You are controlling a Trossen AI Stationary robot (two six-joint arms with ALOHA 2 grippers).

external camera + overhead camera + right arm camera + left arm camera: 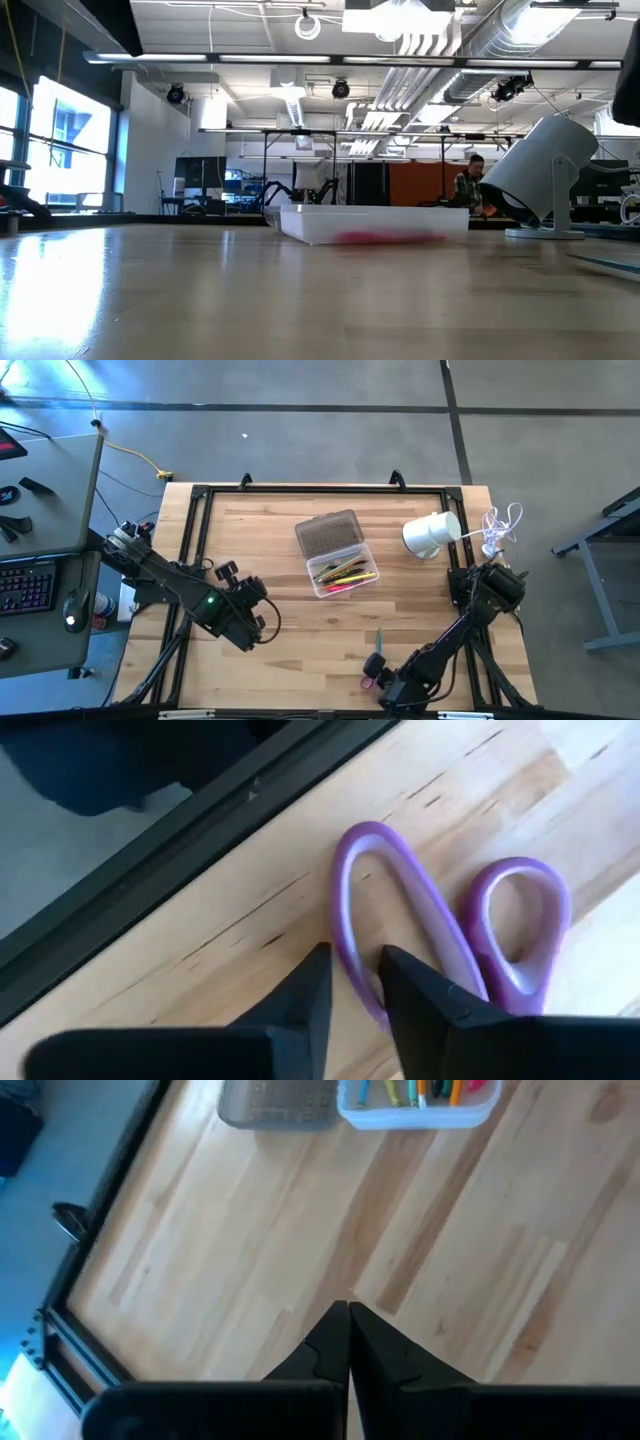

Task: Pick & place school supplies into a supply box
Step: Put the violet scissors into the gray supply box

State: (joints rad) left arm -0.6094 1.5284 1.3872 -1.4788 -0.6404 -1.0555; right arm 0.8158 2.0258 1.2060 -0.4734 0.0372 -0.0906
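At the table's near edge, about five o'clock from the supply box, the right gripper pinches one purple handle loop of the scissors, while the left gripper, fingers pressed together, waits at the box's eight o'clock.

Scissors blades cut off below.
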